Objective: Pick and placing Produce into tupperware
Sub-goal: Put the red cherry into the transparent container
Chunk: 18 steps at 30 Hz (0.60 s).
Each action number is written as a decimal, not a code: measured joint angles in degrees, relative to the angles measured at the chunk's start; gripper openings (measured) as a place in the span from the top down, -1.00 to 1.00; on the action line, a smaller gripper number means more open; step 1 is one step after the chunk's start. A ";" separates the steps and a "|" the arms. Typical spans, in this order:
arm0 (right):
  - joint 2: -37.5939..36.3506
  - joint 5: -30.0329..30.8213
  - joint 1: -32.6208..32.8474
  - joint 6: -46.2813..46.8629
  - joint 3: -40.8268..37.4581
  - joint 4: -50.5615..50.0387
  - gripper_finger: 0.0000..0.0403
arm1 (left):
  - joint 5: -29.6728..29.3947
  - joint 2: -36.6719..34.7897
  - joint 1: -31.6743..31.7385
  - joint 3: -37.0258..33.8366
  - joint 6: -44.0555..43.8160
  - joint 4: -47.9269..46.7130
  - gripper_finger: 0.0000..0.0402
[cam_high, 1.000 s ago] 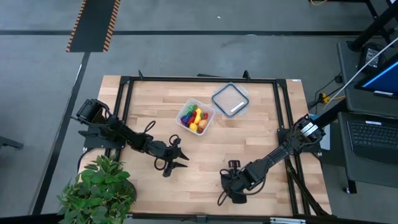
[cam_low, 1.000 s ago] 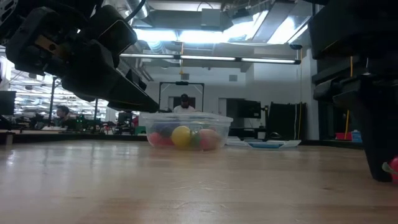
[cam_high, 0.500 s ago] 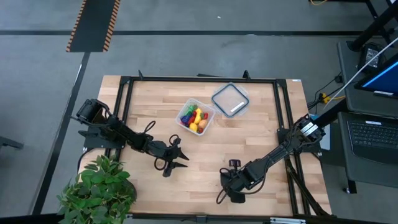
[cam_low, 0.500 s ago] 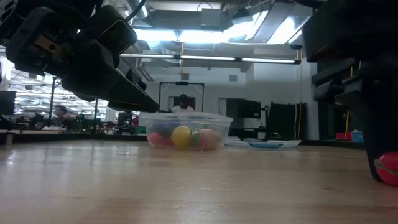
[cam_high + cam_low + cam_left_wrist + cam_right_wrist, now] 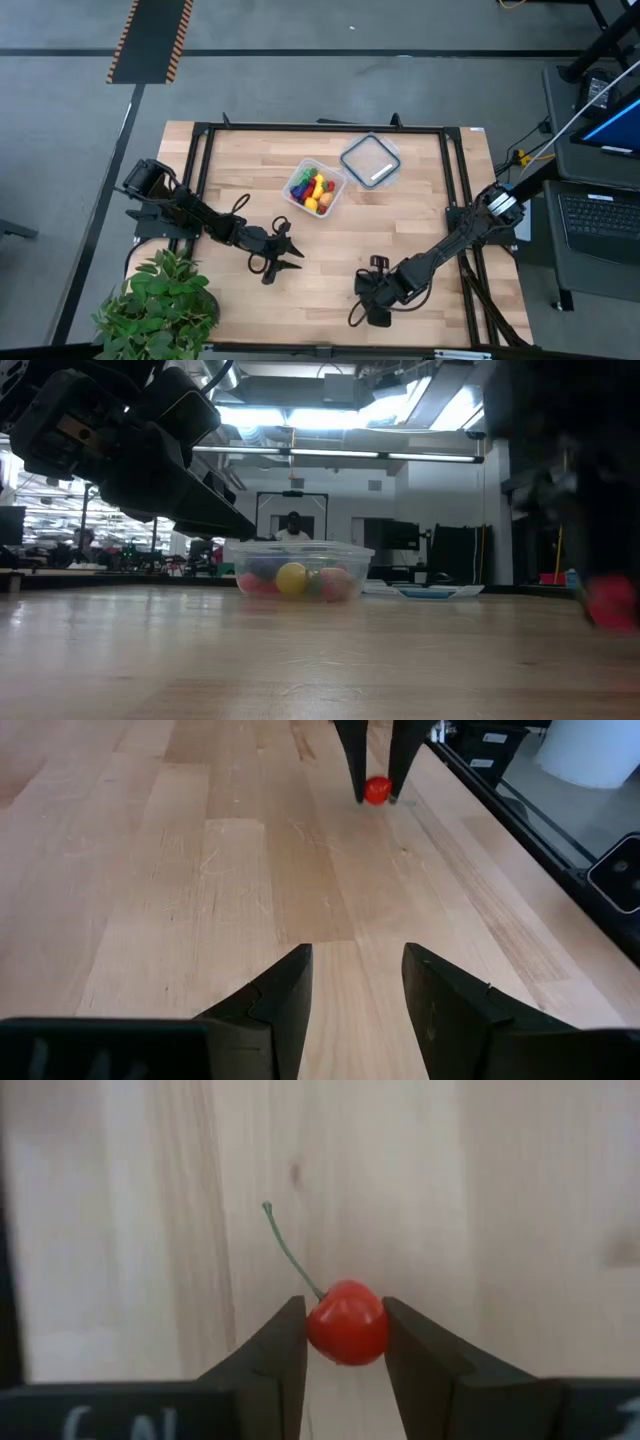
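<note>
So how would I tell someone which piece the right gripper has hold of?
Start at the wooden table and go to its near edge, where the right gripper points down. Pinched between its two fingers is a cherry: small, round, bright red with a thin green stem, the only fruit outside the clear tub.

Right gripper smeared by blur in low view, cut off at picture's edge. Cherry there only a red smudge. Produce in tupperware too small to sort by kind. Plant cropped at bottom edge.
</note>
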 joint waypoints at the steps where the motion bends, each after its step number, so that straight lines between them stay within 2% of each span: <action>1: -1.03 1.24 0.00 0.00 0.02 -0.13 0.43 | 0.02 0.00 0.00 -0.02 0.00 0.24 0.26; 9: -4.63 11.52 -0.04 1.34 0.19 -0.14 0.43 | 0.01 0.00 -0.02 -0.02 0.00 2.78 0.26; 18: -4.69 24.45 0.90 1.60 -0.33 4.37 0.43 | 0.02 0.00 0.00 0.00 0.00 5.68 0.26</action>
